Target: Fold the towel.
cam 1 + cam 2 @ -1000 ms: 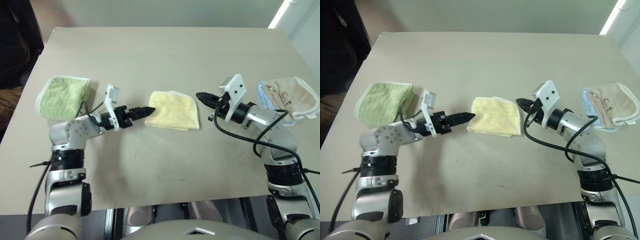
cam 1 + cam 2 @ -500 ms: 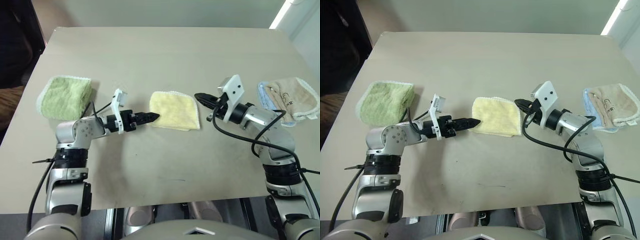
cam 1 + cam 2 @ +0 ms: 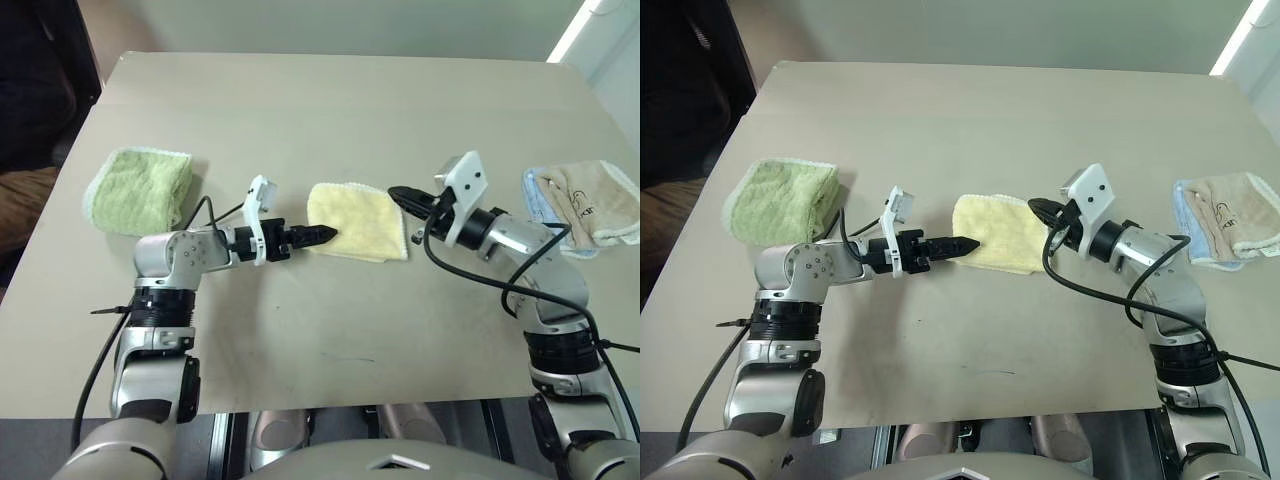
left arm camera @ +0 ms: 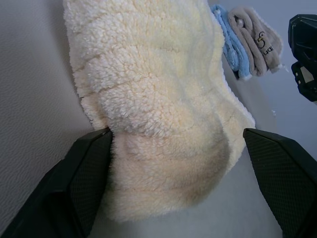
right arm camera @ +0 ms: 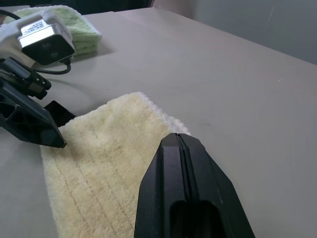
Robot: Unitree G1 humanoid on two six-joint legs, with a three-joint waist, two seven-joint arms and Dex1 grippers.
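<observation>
The pale yellow towel (image 3: 360,220) lies in a folded, roughly square shape on the middle of the table. My left gripper (image 3: 325,236) reaches in level from the left. It is open, and in the left wrist view its fingers (image 4: 84,168) straddle the towel's (image 4: 148,74) near-left corner with the cloth between them, not pinched. My right gripper (image 3: 396,192) is shut and empty. It hovers just above the towel's far-right corner, pointing left. In the right wrist view its closed fingertips (image 5: 173,144) stand over the towel (image 5: 99,163).
A folded green towel (image 3: 138,188) lies at the table's left side. A beige towel with a dark logo (image 3: 590,198) rests on a blue cloth (image 3: 535,192) at the right edge. The tan table (image 3: 330,110) stretches bare behind the towel.
My left gripper has moved right and slightly down, from just short of the towel's left edge to straddling its corner. The right gripper has stayed in place, and the camera has shifted a little.
</observation>
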